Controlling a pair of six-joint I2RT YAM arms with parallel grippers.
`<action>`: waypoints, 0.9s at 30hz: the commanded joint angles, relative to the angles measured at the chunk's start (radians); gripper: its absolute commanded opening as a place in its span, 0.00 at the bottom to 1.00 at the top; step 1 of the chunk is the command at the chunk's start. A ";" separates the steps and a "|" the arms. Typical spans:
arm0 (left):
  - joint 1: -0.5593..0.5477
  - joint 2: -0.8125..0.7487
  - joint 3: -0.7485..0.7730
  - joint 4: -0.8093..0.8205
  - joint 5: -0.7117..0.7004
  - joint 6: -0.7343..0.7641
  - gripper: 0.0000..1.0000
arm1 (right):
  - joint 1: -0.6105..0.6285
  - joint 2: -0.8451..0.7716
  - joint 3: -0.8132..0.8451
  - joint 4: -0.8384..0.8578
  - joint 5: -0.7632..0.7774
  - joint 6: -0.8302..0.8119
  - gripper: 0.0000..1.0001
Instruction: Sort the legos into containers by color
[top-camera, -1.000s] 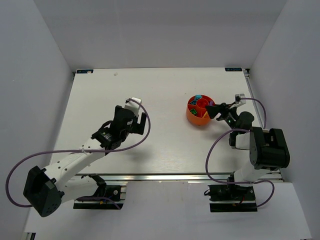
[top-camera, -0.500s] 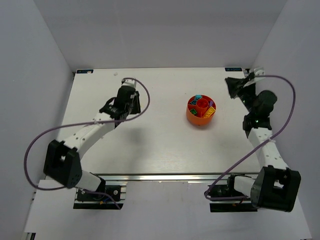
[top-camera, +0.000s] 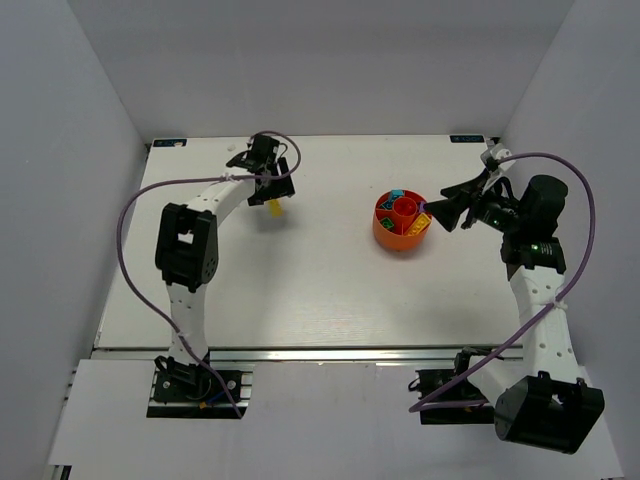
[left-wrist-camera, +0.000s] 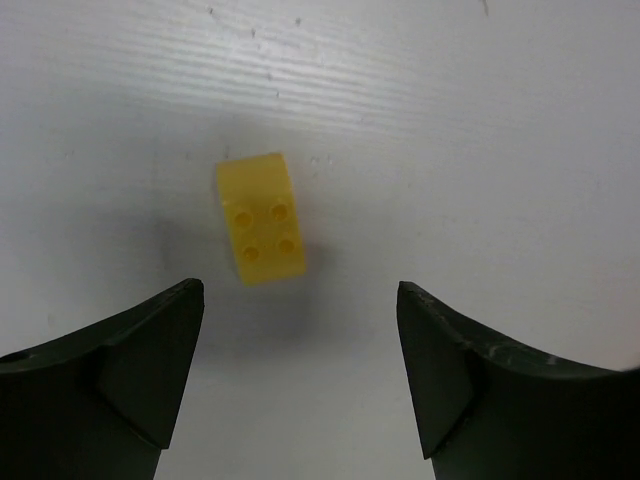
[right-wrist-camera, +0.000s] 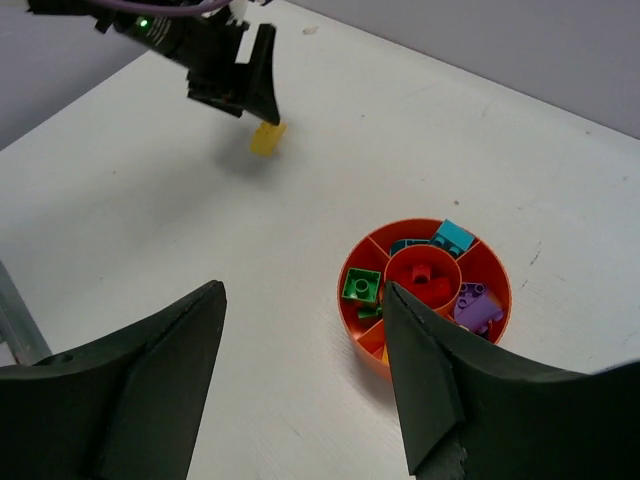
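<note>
A yellow lego (left-wrist-camera: 260, 231) lies alone on the white table at the far left, also seen in the top view (top-camera: 274, 208) and the right wrist view (right-wrist-camera: 267, 137). My left gripper (top-camera: 268, 190) is open and empty just above it, jaws wide apart (left-wrist-camera: 300, 375). The orange-red bowl (top-camera: 385, 236) holds green (right-wrist-camera: 362, 286), red (right-wrist-camera: 422, 272), purple (right-wrist-camera: 473, 305), teal (right-wrist-camera: 452, 238) and yellow (top-camera: 424, 217) legos in separate compartments. My right gripper (top-camera: 447, 212) is open and empty, raised beside the bowl's right edge (right-wrist-camera: 300, 380).
The table's back edge (top-camera: 320, 138) and the grey side walls bound the space. Purple cables (top-camera: 583, 250) loop from both arms. The left arm stretches along the table's left side (top-camera: 185, 250).
My left arm has reached farther back, its gripper now over the yellow lego. My right gripper has swung from the far right corner back toward the bowl.
</note>
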 joint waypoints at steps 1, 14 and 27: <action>0.002 0.059 0.137 -0.089 -0.020 -0.025 0.87 | -0.007 -0.015 0.017 -0.060 -0.063 -0.060 0.70; 0.002 0.156 0.192 -0.129 -0.117 -0.048 0.80 | -0.004 -0.010 0.037 -0.109 -0.105 -0.072 0.68; -0.007 0.182 0.189 -0.114 -0.097 -0.057 0.48 | -0.012 -0.016 0.014 -0.074 -0.091 -0.052 0.67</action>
